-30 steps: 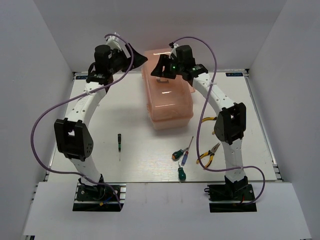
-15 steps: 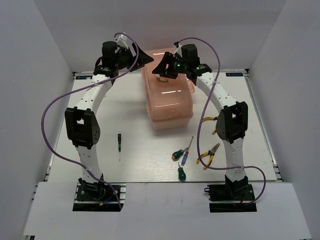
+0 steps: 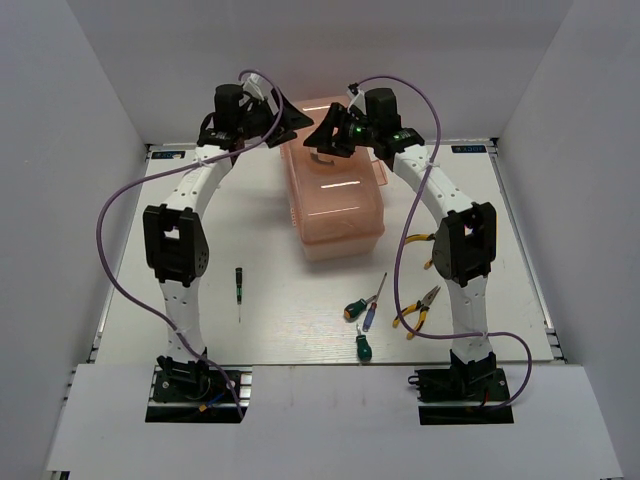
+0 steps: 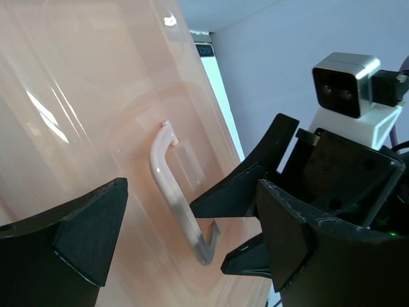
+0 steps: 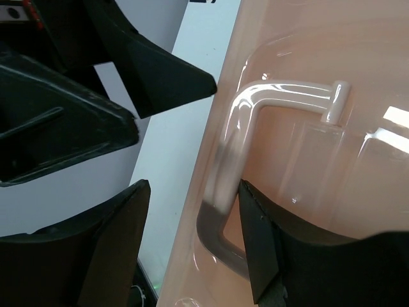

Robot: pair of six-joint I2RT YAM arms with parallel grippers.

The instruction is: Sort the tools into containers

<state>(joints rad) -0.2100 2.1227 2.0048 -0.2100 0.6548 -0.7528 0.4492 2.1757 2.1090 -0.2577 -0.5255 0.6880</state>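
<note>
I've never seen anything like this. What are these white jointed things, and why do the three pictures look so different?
They are two robot arms bolted to a white table. One picture looks down from above; the other two come from a camera on each wrist. The left gripper and right gripper are open at the white handle of a closed translucent pink plastic toolbox, holding nothing. Nearer the bases lie a thin black-green screwdriver, green-handled stubby screwdrivers, a blue-handled screwdriver and yellow-and-black-handled pliers.
</note>
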